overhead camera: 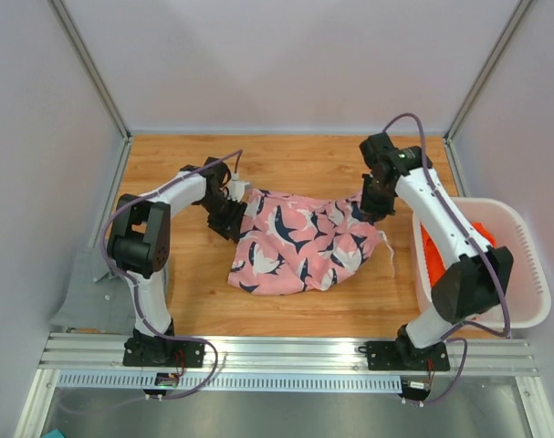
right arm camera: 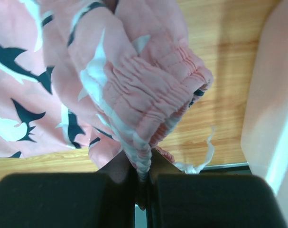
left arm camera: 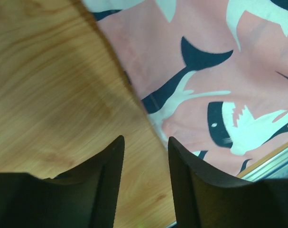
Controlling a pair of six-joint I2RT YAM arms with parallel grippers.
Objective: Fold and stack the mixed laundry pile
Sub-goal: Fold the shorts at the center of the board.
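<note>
Right wrist view: my right pincer (right arm camera: 141, 166) grips the pink shark-print cloth garment (right arm camera: 134, 95) for spreading; my open left pincer (left arm camera: 146, 140) should grab its edge next.

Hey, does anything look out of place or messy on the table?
The pink shark-print garment lies rumpled rather than flat, waistband pinched in the right gripper. A grey cloth sits on the front left corner of the wooden tabletop.

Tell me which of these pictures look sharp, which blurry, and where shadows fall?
Top view: even light, the pink shark-patterned cloth garment crisp, shadows faint. Left wrist view: the black left fingers blur up close, a soft shadow on the wooden table. Right wrist view: black right fingers and white plastic basket soft, the garment's gathers sharp.
</note>
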